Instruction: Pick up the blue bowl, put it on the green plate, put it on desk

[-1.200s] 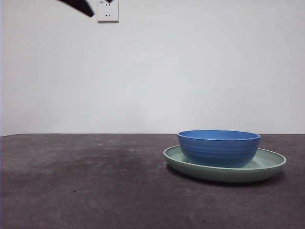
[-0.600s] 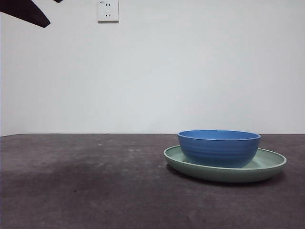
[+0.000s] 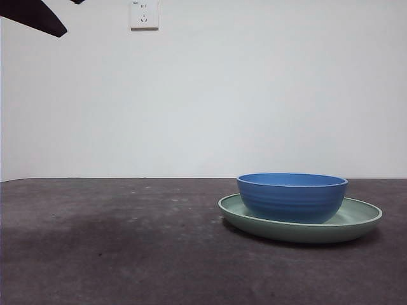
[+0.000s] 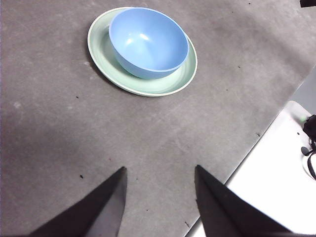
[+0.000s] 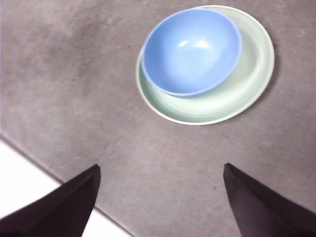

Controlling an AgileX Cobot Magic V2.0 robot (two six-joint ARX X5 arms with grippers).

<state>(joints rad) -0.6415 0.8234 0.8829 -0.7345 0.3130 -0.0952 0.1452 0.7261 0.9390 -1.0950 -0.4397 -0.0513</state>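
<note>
In the front view we see the blue bowl (image 3: 292,197) sitting upright inside the green plate (image 3: 362,219), lower right of the frame, and the plate rests flat on the desk (image 3: 114,248). The bowl sits off-centre in the plate, closer to the plate's left rim in this view, so more pale green shows to its right. A white wall socket (image 3: 144,14) is on the wall at the upper left, and beside it, in the top left corner, a black tip of an arm (image 3: 35,16) pokes into the frame; we cannot tell from this view which arm it is.

In the left wrist view we see the left tool (image 4: 159,173) with its two jaws spread apart and nothing between them, hanging well above the desk (image 4: 59,123). The bowl (image 4: 148,42) and plate (image 4: 185,76) lie well apart from it.

In the right wrist view the right tool (image 5: 162,170) is likewise wide open and empty, high over the desk (image 5: 59,74), with the bowl (image 5: 191,52) in the plate (image 5: 247,84) well clear of its jaws. Neither tool touches the bowl or the plate.
</note>
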